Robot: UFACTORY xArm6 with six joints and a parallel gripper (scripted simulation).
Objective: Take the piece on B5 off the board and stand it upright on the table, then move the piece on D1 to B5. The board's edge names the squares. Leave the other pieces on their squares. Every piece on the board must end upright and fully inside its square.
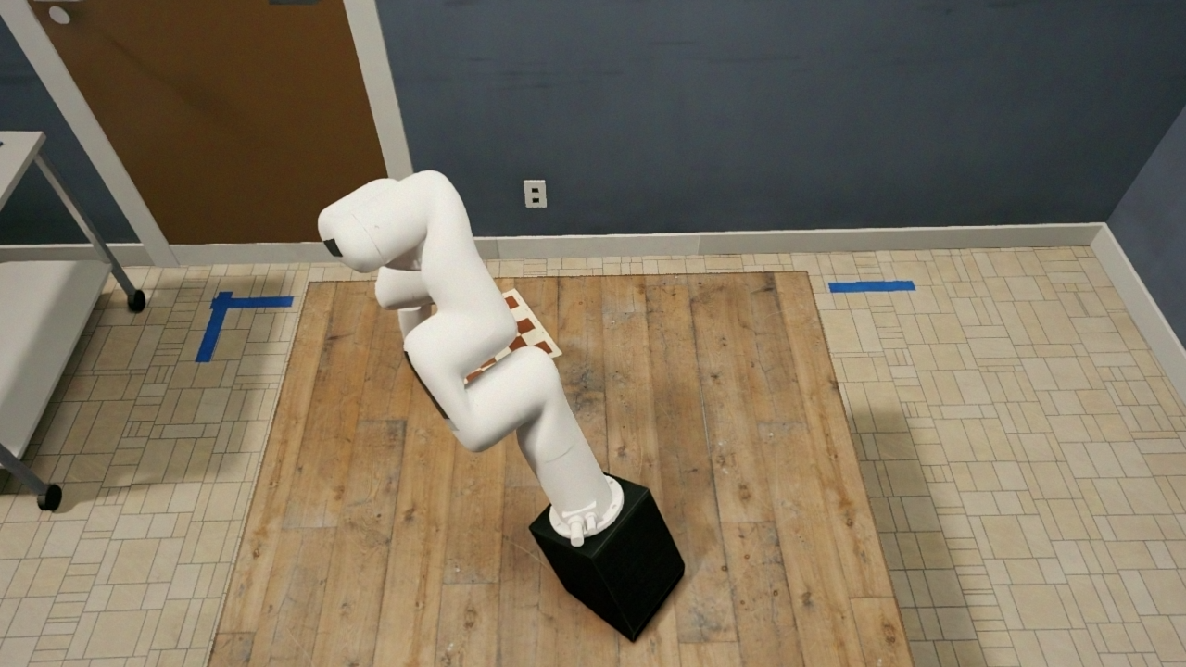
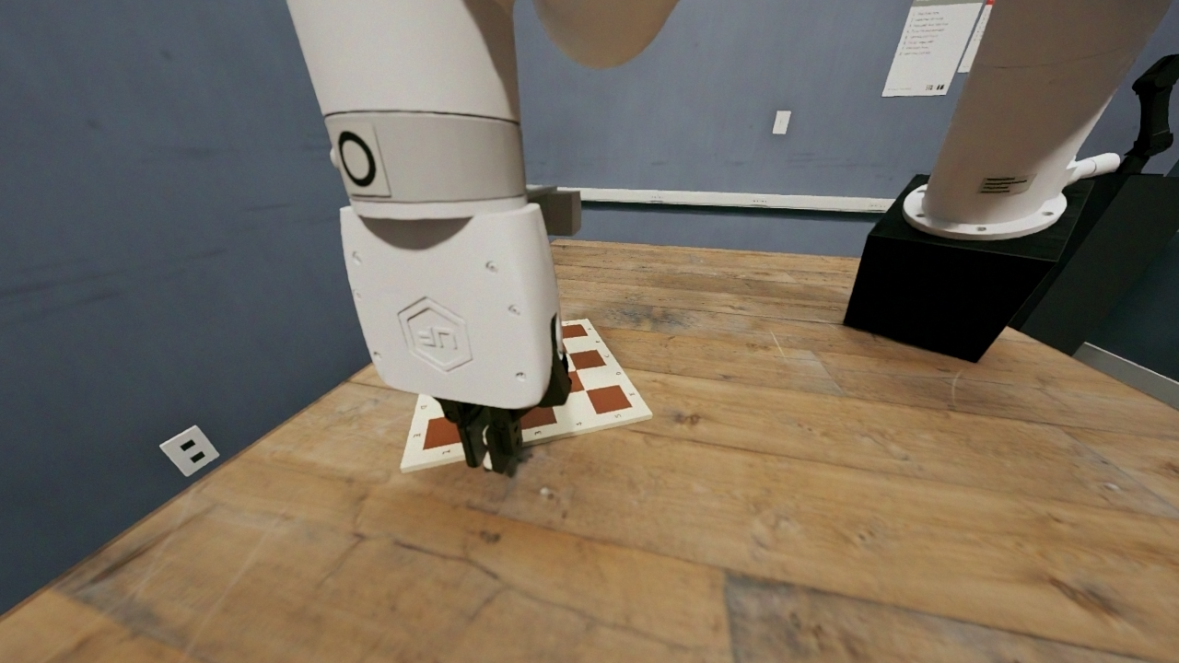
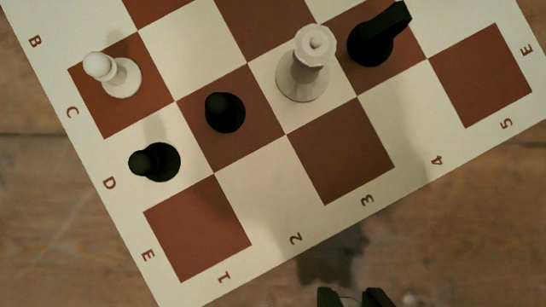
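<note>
Now | black D1 pawn [image 3: 154, 162] stood on its square | jaws pinched the pale B5 piece [image 3: 350, 301] low over the table [image 3: 469, 239], just off the board [image 3: 273, 239] | I judged: lower straight, release once its base sat flat.

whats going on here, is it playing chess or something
A white robot arm is rearranging pieces on a small chessboard. Its claw is shut on a small white piece and hangs low over the wooden table, just off the board's front edge, apparently to set the piece down there. On the board stand a white pawn on C1, black pawns on D1 and D2, a taller white piece on D3 and a black knight on D4.
</note>
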